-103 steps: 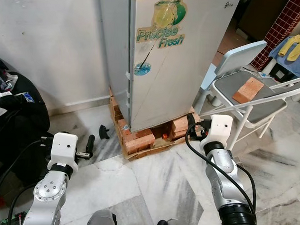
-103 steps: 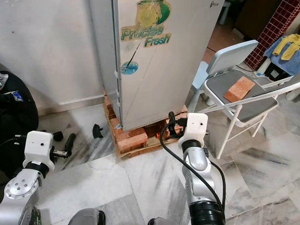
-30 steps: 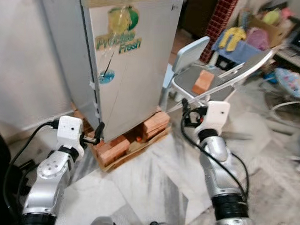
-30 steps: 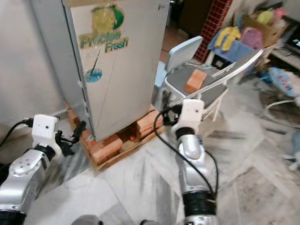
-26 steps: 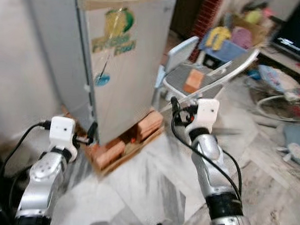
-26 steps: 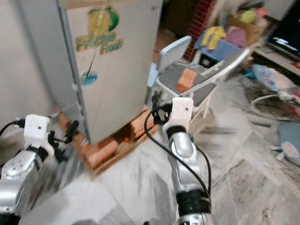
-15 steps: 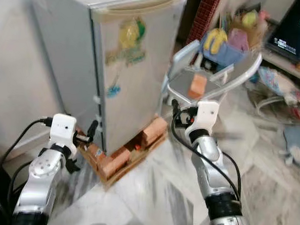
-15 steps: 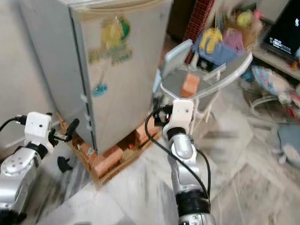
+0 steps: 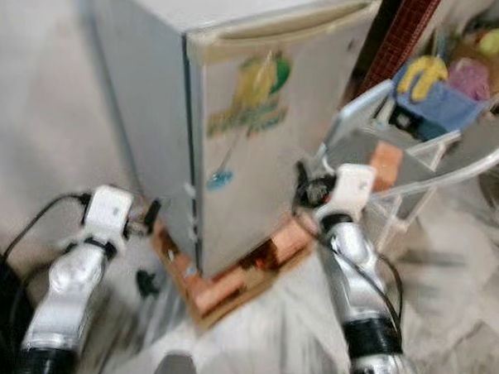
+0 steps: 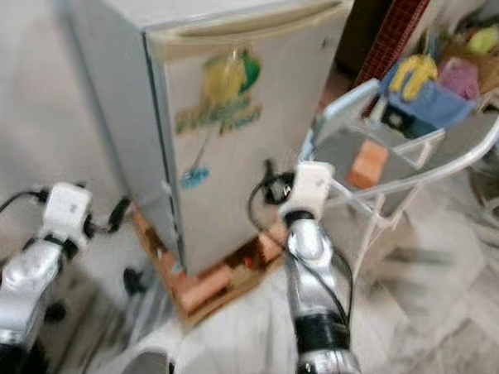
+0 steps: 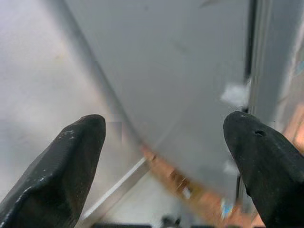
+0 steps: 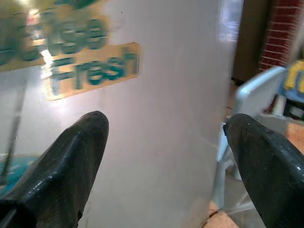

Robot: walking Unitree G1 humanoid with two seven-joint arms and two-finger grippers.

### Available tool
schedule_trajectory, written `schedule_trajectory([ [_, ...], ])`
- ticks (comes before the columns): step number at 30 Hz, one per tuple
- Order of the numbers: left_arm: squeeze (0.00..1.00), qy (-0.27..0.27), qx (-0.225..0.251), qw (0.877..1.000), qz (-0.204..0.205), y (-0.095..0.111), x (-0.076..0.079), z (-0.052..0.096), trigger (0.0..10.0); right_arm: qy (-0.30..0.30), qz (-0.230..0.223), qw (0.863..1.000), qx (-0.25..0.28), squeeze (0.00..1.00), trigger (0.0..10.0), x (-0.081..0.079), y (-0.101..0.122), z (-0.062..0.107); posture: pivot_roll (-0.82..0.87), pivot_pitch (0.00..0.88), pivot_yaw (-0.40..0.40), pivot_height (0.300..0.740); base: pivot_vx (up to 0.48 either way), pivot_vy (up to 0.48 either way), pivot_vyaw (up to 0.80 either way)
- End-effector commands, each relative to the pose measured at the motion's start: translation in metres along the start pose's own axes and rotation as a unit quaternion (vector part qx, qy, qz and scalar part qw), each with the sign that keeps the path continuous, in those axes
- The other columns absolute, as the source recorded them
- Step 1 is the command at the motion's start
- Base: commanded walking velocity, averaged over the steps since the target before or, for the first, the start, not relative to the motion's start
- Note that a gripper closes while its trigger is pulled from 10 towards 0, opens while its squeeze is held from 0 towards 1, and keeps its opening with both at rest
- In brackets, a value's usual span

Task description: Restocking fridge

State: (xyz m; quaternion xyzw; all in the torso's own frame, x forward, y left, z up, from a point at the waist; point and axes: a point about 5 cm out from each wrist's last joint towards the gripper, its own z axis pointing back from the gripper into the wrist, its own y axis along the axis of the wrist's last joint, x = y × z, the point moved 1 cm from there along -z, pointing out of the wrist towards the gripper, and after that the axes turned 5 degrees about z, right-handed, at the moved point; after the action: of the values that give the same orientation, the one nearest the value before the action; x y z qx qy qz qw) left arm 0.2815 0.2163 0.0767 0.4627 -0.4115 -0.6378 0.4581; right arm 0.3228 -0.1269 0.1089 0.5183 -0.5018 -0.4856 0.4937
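Observation:
A small grey fridge (image 9: 260, 129) with a green "Precise Fresh" sticker (image 12: 90, 61) stands with its door shut on bricks and a wooden pallet (image 9: 228, 290). My left gripper (image 9: 151, 217) is held by the fridge's left side near the bottom; in the left wrist view its fingers (image 11: 61, 175) stand wide open, facing the grey side wall. My right gripper (image 9: 303, 179) is raised in front of the door's right edge. Its fingers (image 12: 266, 175) are also wide open with nothing between them. The head views are blurred.
A folding chair (image 9: 449, 163) with a brick (image 9: 386, 163) on its seat stands right of the fridge. Behind it lie blue cloth and yellow gloves (image 9: 428, 83) beside a red brick pillar (image 9: 401, 28). A white wall (image 9: 46, 104) is on the left. A small black object (image 9: 146, 282) lies on the floor.
The whole picture has shifted and blurred, so the camera has moved; the fridge now looks larger and more central. Both grippers stay open and are held up beside the fridge.

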Motion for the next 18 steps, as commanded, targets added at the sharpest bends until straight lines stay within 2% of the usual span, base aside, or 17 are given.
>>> schedule_trajectory([
  [1, 0.00, -0.027, 0.003, 1.000, -0.013, 0.007, 0.011, -0.004, 10.0, -0.037, 0.002, 0.999, -0.004, 0.00, 10.0, 0.020, -0.004, 0.006, 0.17, 0.000, 0.034, 0.740, 0.000, 0.000, 0.00],
  [4, 0.00, -0.040, 0.016, 0.999, -0.025, 0.011, 0.010, -0.005, 10.0, -0.046, 0.001, 0.999, -0.009, 0.00, 10.0, 0.024, -0.008, 0.009, 0.17, 0.000, 0.050, 0.740, 0.000, 0.000, 0.00],
  [10, 0.00, -0.040, 0.012, 0.999, -0.015, 0.007, 0.010, -0.005, 10.0, -0.060, -0.003, 0.998, -0.009, 0.00, 10.0, 0.028, -0.010, 0.009, 0.16, 0.000, 0.082, 0.740, 0.000, 0.000, 0.00],
  [14, 0.00, 0.034, 0.008, 0.999, -0.028, 0.009, -0.001, -0.010, 10.0, -0.067, 0.002, 0.998, -0.009, 0.00, 10.0, 0.030, -0.009, 0.008, 0.15, 0.000, 0.076, 0.740, 0.000, 0.000, 0.00],
  [18, 0.00, 0.033, 0.006, 0.999, -0.015, 0.010, -0.004, -0.008, 10.0, -0.051, 0.014, 0.999, -0.005, 0.00, 10.0, 0.025, -0.004, 0.009, 0.14, 0.000, 0.052, 0.740, 0.000, 0.000, 0.00],
])
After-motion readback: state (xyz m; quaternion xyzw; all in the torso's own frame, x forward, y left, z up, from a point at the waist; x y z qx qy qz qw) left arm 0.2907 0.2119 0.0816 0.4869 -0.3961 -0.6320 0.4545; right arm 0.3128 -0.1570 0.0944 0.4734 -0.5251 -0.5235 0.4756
